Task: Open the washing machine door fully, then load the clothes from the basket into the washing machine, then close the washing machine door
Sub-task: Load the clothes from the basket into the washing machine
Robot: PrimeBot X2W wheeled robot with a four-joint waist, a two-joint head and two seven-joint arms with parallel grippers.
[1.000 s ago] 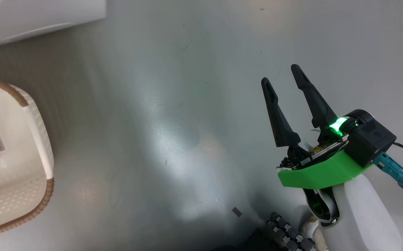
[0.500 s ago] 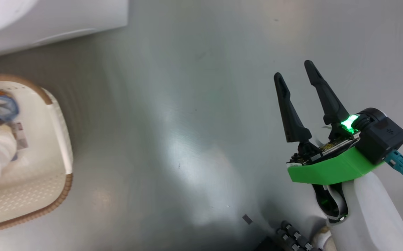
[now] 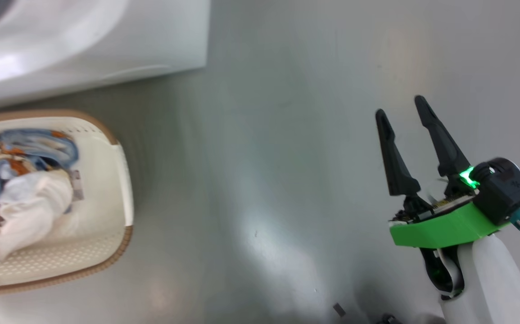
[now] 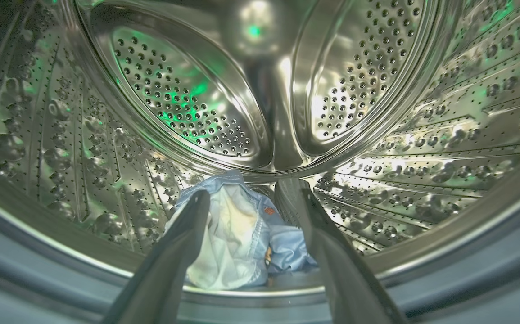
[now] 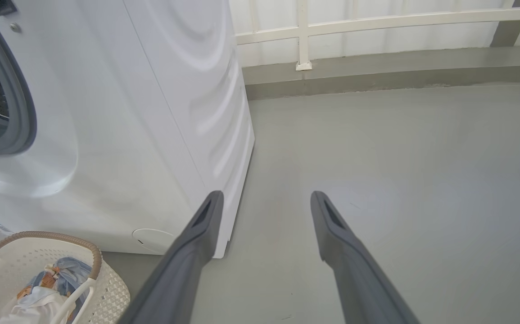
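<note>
Pointing into the steel drum (image 4: 183,94), my left gripper (image 4: 250,192) has both fingers spread wide, and nothing is clamped between them. In the left wrist view, a light-blue garment (image 4: 237,238) with a pale white inner face lies at the lower centre, on the drum wall just behind the grey gasket (image 4: 16,252). My left finger overlaps the garment in the frame; I cannot tell whether it touches.

My right gripper (image 3: 400,106) hangs at the right of the head view over bare grey floor (image 3: 264,157). Its jaws are wide apart and empty.

Location of task items:
- Washing machine (image 3: 106,40): upper left of the head view. In the right wrist view it is at the left, with its round flap (image 5: 154,236) low on the front.
- Basket (image 3: 52,265): left edge of the head view, just below the machine and well apart from my right gripper.
- Clothes (image 3: 21,180): a blue printed bundle and a white garment, inside the basket.

In the right wrist view, a white railing (image 5: 377,22) crosses the top of the frame.
</note>
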